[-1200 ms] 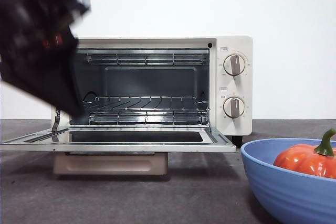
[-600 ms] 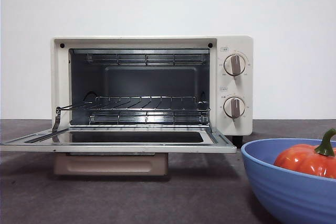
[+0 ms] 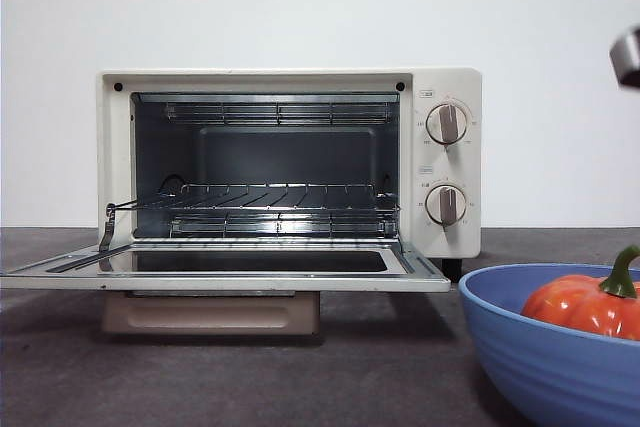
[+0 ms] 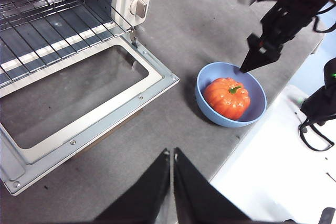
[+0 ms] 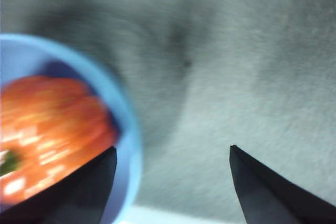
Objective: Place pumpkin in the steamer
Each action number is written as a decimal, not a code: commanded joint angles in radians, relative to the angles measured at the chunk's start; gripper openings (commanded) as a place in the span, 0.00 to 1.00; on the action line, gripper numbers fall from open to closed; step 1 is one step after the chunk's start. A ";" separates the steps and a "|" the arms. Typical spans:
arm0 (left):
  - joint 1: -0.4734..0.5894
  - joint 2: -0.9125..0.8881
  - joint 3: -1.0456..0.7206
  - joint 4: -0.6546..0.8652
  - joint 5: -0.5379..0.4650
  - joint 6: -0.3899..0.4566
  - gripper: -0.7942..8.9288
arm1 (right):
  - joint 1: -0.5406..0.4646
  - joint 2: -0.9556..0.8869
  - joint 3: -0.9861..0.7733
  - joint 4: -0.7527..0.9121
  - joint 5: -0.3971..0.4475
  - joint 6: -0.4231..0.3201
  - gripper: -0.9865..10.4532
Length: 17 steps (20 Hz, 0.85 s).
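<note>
With the steamer [image 3: 290,172] door now cleared of the narrow-shut left pincer [image 4: 171,153], the wide-spread right pincer [image 5: 173,153] has been brought to the blue bowl [image 4: 207,80] holding the pumpkin [image 4: 227,97], at the steamer's four o'clock on the counter [image 4: 173,19], so grasping appears imminent.

Pumpkin [image 4: 227,97]: glossy orange, ribbed, short green stem; pale flecks, probably yellow, though the right wrist view is blurred. Bowl [image 3: 540,367]: plain blue. Steamer [image 3: 450,162]: cream-white casing, dark grey interior, silver wire rack [image 3: 275,197], two beige knobs. Table [image 4: 184,35]: dark grey, finely speckled. Wall [image 3: 400,7]: white. Left gripper [image 4: 171,156] and right gripper [image 5: 173,153]: black jaws.
</note>
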 commanded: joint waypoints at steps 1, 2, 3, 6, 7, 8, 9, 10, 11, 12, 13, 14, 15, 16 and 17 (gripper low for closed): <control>-0.008 0.003 0.015 0.010 0.002 -0.008 0.10 | 0.000 0.054 0.002 0.047 -0.039 -0.059 0.37; -0.008 0.003 0.015 0.011 0.002 -0.008 0.10 | 0.000 0.072 0.002 0.068 -0.060 -0.061 0.36; -0.008 0.003 0.015 0.014 0.002 -0.008 0.10 | 0.002 0.092 0.002 0.089 -0.075 -0.061 0.34; -0.008 0.003 0.015 0.018 0.002 -0.008 0.10 | 0.005 0.160 0.002 0.114 -0.096 -0.062 0.29; -0.008 0.003 0.015 0.018 0.002 -0.009 0.10 | 0.005 0.180 0.002 0.117 -0.097 -0.062 0.27; -0.008 0.003 0.015 0.018 0.002 -0.009 0.10 | 0.006 0.195 0.002 0.122 -0.102 -0.062 0.24; -0.008 0.003 0.015 0.018 0.002 -0.008 0.10 | 0.009 0.204 0.002 0.126 -0.119 -0.060 0.19; -0.008 0.003 0.015 0.018 0.002 -0.009 0.10 | 0.009 0.207 0.002 0.129 -0.147 -0.052 0.14; -0.008 0.003 0.017 0.018 0.002 -0.008 0.10 | 0.009 0.206 0.003 0.130 -0.160 -0.035 0.09; -0.008 0.003 0.019 0.018 0.002 -0.008 0.10 | 0.009 0.205 0.006 0.127 -0.159 -0.024 0.09; -0.008 0.003 0.023 0.018 0.002 -0.008 0.10 | 0.009 0.205 0.017 0.112 -0.159 -0.008 0.09; -0.008 0.003 0.029 0.018 0.002 -0.008 0.10 | 0.009 0.205 0.035 0.085 -0.159 0.004 0.09; -0.008 0.003 0.035 0.019 0.002 -0.008 0.10 | 0.009 0.205 0.069 0.042 -0.156 0.018 0.09; -0.008 0.003 0.040 0.019 0.002 -0.008 0.10 | 0.010 0.205 0.102 0.009 -0.155 0.024 0.09; -0.008 0.003 0.047 0.020 0.002 -0.008 0.10 | 0.010 0.205 0.142 -0.024 -0.154 0.049 0.09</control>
